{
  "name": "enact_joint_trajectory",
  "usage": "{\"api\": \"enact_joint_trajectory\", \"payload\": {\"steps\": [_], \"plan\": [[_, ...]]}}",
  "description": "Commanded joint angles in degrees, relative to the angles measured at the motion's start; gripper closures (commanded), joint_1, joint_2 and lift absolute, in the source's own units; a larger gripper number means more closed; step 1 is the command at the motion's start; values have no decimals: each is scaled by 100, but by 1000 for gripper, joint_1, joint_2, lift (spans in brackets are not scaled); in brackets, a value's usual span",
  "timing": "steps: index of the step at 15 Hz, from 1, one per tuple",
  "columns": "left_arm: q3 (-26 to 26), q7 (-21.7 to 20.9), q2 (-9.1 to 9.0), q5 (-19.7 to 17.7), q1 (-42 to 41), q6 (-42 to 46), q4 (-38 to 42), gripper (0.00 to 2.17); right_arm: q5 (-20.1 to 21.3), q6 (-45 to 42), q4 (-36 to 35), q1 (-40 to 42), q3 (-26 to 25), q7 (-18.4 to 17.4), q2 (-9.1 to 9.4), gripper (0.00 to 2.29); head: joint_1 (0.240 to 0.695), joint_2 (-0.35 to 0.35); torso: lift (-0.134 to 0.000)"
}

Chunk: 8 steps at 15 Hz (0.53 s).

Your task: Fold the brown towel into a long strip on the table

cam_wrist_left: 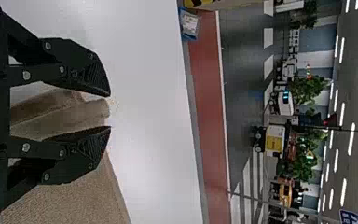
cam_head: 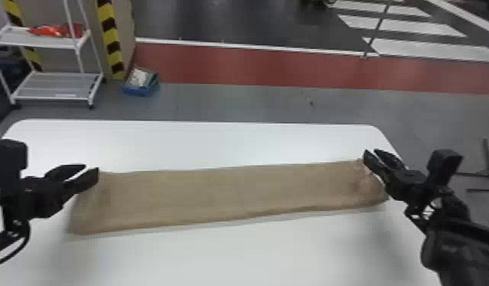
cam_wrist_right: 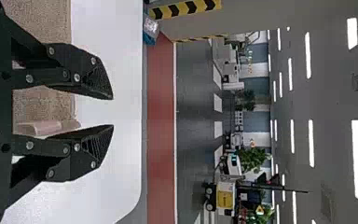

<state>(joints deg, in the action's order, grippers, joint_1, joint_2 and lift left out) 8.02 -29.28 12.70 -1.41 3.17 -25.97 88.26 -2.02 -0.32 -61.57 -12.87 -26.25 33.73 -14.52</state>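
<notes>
Left hand (cam_head: 91, 168) and right hand (cam_head: 370, 151) (both released, fingers apart) angle inward beside the towel (cam_head: 232, 194).

the left wrist view's edge cuts off the brown towel (cam_wrist_left: 77, 201).

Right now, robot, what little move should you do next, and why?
I'd probably ease my black left end effector and black right end effector away: the brown cloth towel lies in a long strip on the white table, and both stand open at its ends.
</notes>
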Motion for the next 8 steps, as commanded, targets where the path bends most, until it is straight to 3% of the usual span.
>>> {"api": "enact_joint_trajectory", "payload": {"steps": [1,5,8], "plan": [[-11,98,-13,9,9,298,7,6,17,-60,-92,74,-29,-139,2,12,695,-163,-111],[94,467,-30,-123,-79,1090,86,16,-159,-112,-655,443,-187,-139,-7,60,695,-169,-111],[174,748,-92,-553,-396,1599,464,16,-431,784,-2184,1252,-135,-112,107,60,695,-167,-111]]}}
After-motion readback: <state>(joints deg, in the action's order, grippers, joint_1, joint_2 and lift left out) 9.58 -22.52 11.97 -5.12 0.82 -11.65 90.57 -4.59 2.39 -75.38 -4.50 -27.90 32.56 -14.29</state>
